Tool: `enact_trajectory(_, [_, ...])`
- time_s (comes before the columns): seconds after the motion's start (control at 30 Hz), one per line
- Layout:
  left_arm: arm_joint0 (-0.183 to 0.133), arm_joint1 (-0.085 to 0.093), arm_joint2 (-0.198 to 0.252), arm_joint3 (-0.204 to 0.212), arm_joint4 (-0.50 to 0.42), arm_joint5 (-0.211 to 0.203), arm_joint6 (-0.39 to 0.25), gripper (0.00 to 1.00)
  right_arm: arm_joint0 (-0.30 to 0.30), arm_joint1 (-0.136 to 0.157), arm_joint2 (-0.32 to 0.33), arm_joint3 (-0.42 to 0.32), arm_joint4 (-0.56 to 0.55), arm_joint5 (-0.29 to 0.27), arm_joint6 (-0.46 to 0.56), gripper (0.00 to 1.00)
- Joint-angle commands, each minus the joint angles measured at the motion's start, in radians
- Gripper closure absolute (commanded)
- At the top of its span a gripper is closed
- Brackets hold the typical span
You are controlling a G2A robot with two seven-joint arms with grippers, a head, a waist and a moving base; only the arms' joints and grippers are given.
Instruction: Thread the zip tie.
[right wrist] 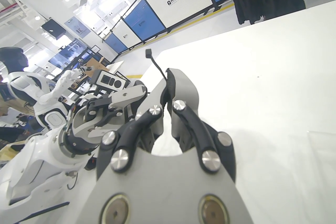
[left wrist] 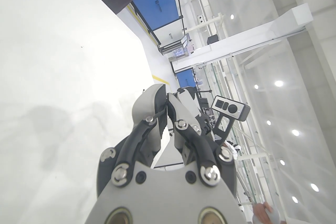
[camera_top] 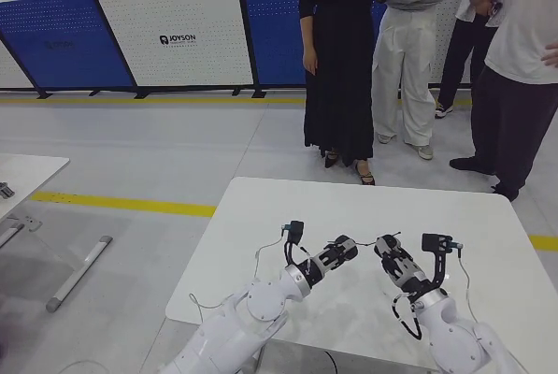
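The right hand (right wrist: 168,77) is clenched on the zip tie (right wrist: 157,66), whose square head (right wrist: 148,52) pokes out past the fingertips and upward. The left hand (left wrist: 166,94) is clenched too, and a thin black strand along its finger suggests it pinches the tail end. From above, the 2 hands face each other tip to tip, close together over the near part of the worktop (camera_top: 447,201). The zip tie is held in the air between them. The step looks like feeding the tail into the head. To do it well, hold the head steady with its slot facing the tail, bring the tail in straight, and pinch near the tip so the strap does not buckle.
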Motion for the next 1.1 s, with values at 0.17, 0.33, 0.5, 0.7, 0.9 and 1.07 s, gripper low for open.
enact_trajectory(0.17, [0.001, 0.0, 0.001, -0.002, 0.002, -0.015, -0.013, 1.0, 0.004, -0.002, -0.003, 0.005, -0.007, -0.007, 0.015, 1.0])
enact_trajectory(0.33, [0.003, 0.0, 0.0, -0.004, 0.006, -0.019, -0.014, 1.0, 0.013, -0.005, -0.009, 0.013, -0.008, -0.014, 0.028, 1.0])
enact_trajectory(0.5, [0.002, 0.0, 0.0, 0.001, 0.012, -0.001, -0.014, 1.0, 0.01, -0.007, -0.007, 0.011, -0.01, -0.015, 0.017, 1.0])
enact_trajectory(0.7, [0.005, 0.0, -0.001, -0.003, 0.018, 0.009, -0.013, 1.0, 0.005, -0.009, -0.004, 0.007, -0.016, -0.014, 0.011, 1.0])
enact_trajectory(0.9, [0.007, 0.0, -0.001, -0.009, 0.023, 0.016, -0.013, 0.82, 0.001, -0.011, -0.004, 0.004, -0.026, -0.011, 0.009, 1.0])
enact_trajectory(1.07, [0.008, 0.0, -0.002, -0.01, 0.026, 0.019, -0.014, 0.76, -0.002, -0.013, -0.003, 0.002, -0.028, -0.009, 0.007, 1.0])
